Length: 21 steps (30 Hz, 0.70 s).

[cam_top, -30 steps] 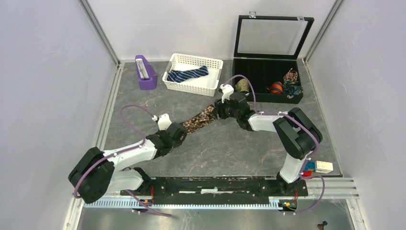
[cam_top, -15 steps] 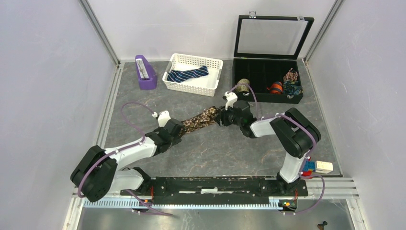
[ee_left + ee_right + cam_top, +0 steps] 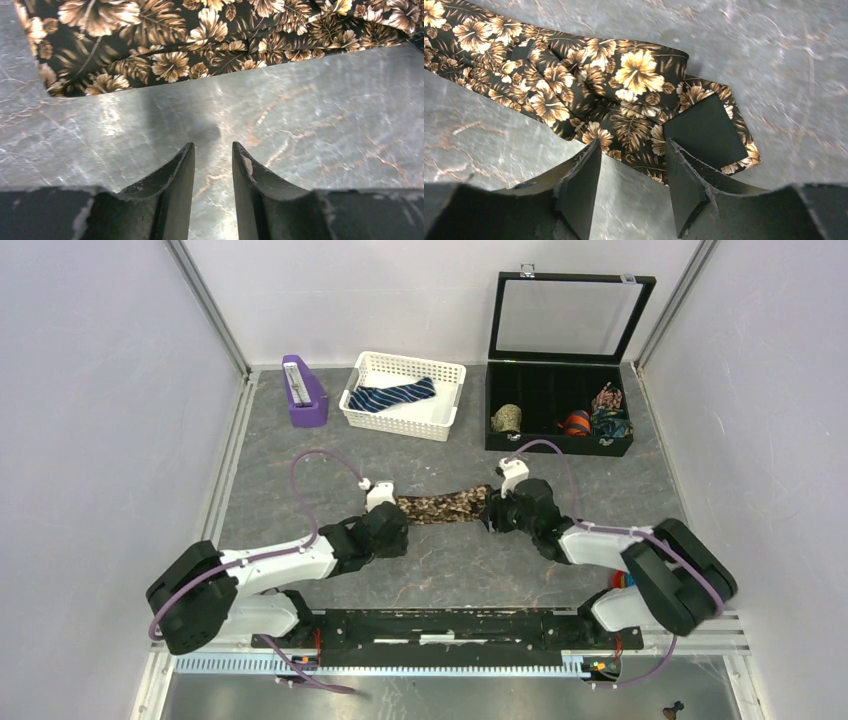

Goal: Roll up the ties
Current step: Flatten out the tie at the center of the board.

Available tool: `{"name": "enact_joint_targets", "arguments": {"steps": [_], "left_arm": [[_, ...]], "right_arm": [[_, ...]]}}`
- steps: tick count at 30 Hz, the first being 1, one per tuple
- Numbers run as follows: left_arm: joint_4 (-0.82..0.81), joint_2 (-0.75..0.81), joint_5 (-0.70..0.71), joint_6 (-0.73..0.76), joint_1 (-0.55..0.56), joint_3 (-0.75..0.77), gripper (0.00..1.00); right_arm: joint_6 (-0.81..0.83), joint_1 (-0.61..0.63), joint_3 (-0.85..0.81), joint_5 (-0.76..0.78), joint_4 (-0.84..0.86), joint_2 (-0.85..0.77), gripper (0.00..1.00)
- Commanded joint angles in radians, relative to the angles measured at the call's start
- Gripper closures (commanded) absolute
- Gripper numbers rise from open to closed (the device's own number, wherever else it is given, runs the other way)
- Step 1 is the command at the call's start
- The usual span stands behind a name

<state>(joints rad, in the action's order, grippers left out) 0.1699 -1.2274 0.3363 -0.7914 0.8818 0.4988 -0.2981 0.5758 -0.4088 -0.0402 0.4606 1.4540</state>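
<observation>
From above, the brown tie [image 3: 440,508] lies flat and folded back on itself at the middle of the frame on the grey, marble-veined worktop [image 3: 450,575], with no turn rolled into it. The left gripper [image 3: 392,528] is at its left end and the right gripper [image 3: 497,512] at its right end. The navy tie [image 3: 395,395], with pale stripes, lies loosely folded in the white lattice basket [image 3: 405,362] at upper centre, so it appears untouched. At upper right, the open black case [image 3: 545,390] holds a few small bundles [image 3: 575,422] that look like finished rolls, so the task seems to be partly done with both of these ties left. In the left wrist view the dark, curved fingers [image 3: 175,175] stand slightly apart with only bare, glossy worktop between them. They grasp nothing, and the tie runs along the top of the frame as thin, softly creased cloth printed with tan leaves and flowers on black. In the right wrist view the fingers [image 3: 579,185] are also parted and released, their tips at the lower edge of the tie's pointed end. There a plain black lining patch [image 3: 706,132] shows, and the cloth is bunched into shallow folds.
</observation>
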Motion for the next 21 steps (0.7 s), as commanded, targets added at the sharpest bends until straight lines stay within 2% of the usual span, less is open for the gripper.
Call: {"name": "enact_joint_targets", "arguments": {"steps": [1, 4, 8, 12, 17, 21], "left_arm": [[0.031, 0.041, 0.002, 0.037, 0.061, 0.070, 0.58], [0.064, 0.065, -0.007, 0.049, 0.083, 0.105, 0.52], [0.143, 0.090, -0.017, 0.082, 0.092, 0.186, 0.44], [0.284, 0.138, -0.001, 0.118, 0.092, 0.279, 0.29], [0.452, 0.288, 0.040, 0.148, 0.093, 0.339, 0.02], [0.572, 0.437, 0.084, 0.156, 0.092, 0.352, 0.00]], "right_arm": [[0.052, -0.003, 0.044, 0.091, -0.176, -0.151, 0.40], [0.061, -0.003, 0.020, 0.063, -0.216, -0.236, 0.30], [0.029, -0.005, -0.025, 0.052, -0.232, -0.272, 0.26], [-0.006, -0.030, -0.087, 0.043, -0.233, -0.215, 0.30], [-0.052, -0.073, -0.128, 0.013, -0.193, -0.115, 0.40], [-0.061, -0.089, -0.155, -0.016, -0.166, -0.041, 0.42]]}}
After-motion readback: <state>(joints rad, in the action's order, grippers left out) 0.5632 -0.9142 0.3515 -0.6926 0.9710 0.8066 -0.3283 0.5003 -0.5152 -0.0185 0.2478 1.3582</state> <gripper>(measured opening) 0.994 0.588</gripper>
